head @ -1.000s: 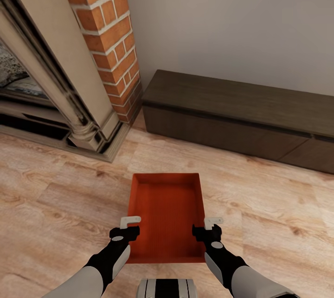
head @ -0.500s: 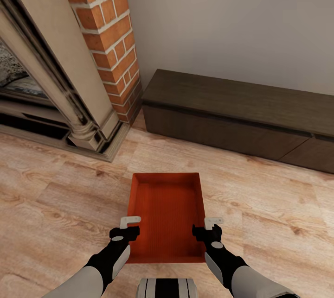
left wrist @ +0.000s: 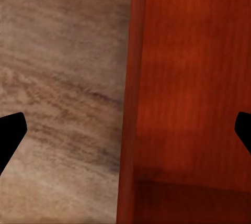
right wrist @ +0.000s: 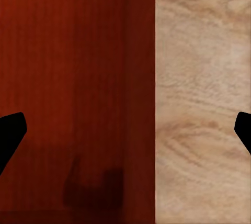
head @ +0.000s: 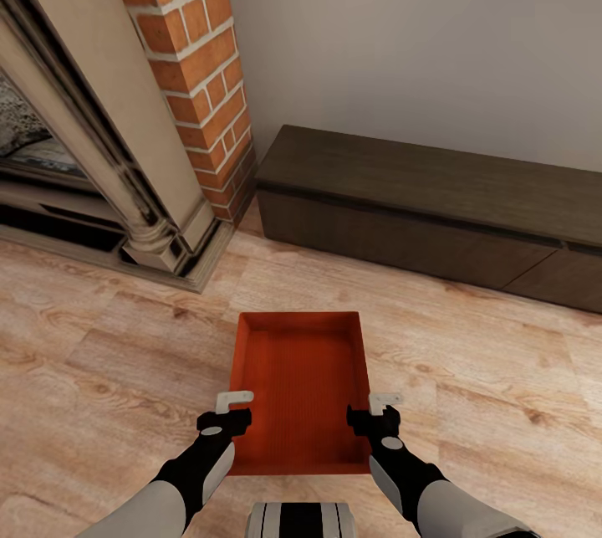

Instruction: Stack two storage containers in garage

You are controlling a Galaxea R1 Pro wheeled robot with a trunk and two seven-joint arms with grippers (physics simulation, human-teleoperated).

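Observation:
One red-orange storage container lies on the light wood floor of the living room, just in front of me. My left gripper is open and straddles the container's left wall near its near corner. In the left wrist view that wall runs between the wide-apart fingertips of the left gripper. My right gripper is open astride the right wall. The right wrist view has the right wall between the spread tips of the right gripper. No finger visibly presses on either wall.
A brick fireplace column with a stone surround stands at the left. A long, low dark wood cabinet runs along the grey wall ahead. Bare wood floor lies on both sides of the container.

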